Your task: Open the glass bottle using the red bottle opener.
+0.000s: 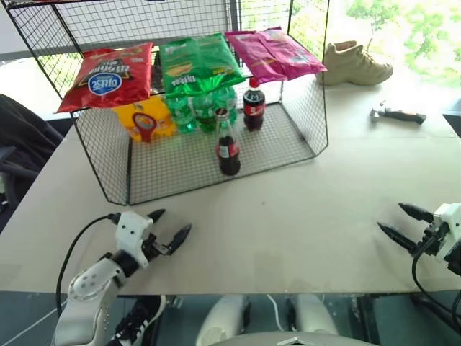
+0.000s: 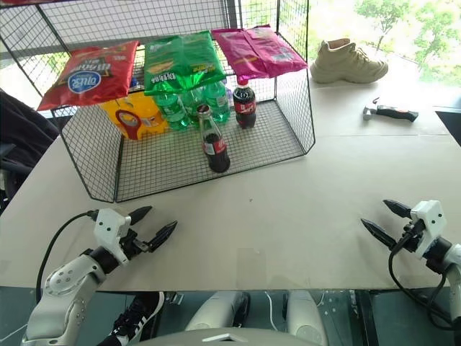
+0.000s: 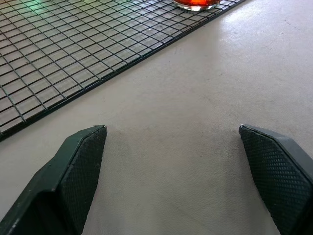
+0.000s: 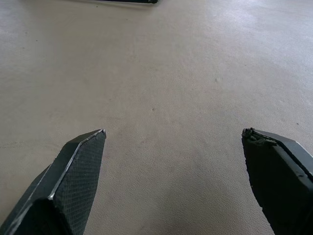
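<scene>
The glass bottle (image 1: 227, 151) stands upright on the floor of a wire rack (image 1: 162, 173), close to the rack's open front; it has dark drink and a red label band. Its base (image 3: 195, 4) also appears in the left wrist view. The red bottle opener (image 1: 144, 126) leans against a yellow bag at the rack's back left, ring head up. My left gripper (image 1: 173, 221) hovers open over the table in front of the rack, left of the bottle, with nothing between its fingers. My right gripper (image 1: 390, 216) is open and empty above the table's front right.
Inside the rack stand a plastic cola bottle (image 1: 253, 104) and green bottles (image 1: 198, 108). Red (image 1: 108, 76), green (image 1: 198, 61) and pink (image 1: 274, 52) snack bags lie on the rack's upper shelf. A beige shoe (image 1: 356, 63) and a black-handled tool (image 1: 396, 114) lie far right.
</scene>
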### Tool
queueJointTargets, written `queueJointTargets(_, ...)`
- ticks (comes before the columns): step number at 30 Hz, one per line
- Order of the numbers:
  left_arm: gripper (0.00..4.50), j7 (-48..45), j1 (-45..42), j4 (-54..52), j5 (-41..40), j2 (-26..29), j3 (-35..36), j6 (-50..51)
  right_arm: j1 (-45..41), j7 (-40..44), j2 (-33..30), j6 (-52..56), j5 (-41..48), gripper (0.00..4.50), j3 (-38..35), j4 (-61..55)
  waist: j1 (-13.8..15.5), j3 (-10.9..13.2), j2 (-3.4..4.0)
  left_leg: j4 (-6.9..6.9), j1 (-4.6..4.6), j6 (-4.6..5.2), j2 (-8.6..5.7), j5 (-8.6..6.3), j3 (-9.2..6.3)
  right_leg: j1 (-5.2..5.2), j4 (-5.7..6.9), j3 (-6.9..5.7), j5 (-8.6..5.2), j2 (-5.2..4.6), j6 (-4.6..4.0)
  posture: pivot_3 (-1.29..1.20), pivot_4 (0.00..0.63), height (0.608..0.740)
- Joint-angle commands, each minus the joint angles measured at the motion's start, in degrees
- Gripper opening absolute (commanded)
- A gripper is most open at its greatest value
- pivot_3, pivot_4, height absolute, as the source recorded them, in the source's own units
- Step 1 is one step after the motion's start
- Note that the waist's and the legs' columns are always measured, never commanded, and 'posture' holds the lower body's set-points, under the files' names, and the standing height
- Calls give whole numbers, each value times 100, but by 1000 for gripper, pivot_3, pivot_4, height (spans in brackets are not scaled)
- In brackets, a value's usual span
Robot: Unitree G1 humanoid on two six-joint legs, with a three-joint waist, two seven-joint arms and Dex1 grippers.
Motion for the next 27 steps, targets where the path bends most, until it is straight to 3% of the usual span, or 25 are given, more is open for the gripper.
queueJointTargets(1, 4500, -89, 10, -9, -37, 24, 23, -74, 34, -5, -53, -118, 42, 4466, -163, -124, 0, 0, 0, 0, 0, 0, 0, 0, 0, 0, 0, 0, 0, 0, 0, 0, 150, 732)
queueJointTargets(20, 4500, -22, -54, 54, -8, -8, 117, -216, -102, -4, 124, -42, 23, 4466, 90, -284, 0, 0, 0, 0, 0, 0, 0, 0, 0, 0, 0, 0, 0, 0, 0, 0, 150, 732)
queueJointTargets(27, 4500, -70, -301, 118, -224, -80, 170, -217, 216, -111, 401, 230, 148, 4466, 375, -1267, 6, 1, 0, 0, -2, 0, 0, 0, -9, 0, 1, -2, 0, 1, 0, 0, 150, 732)
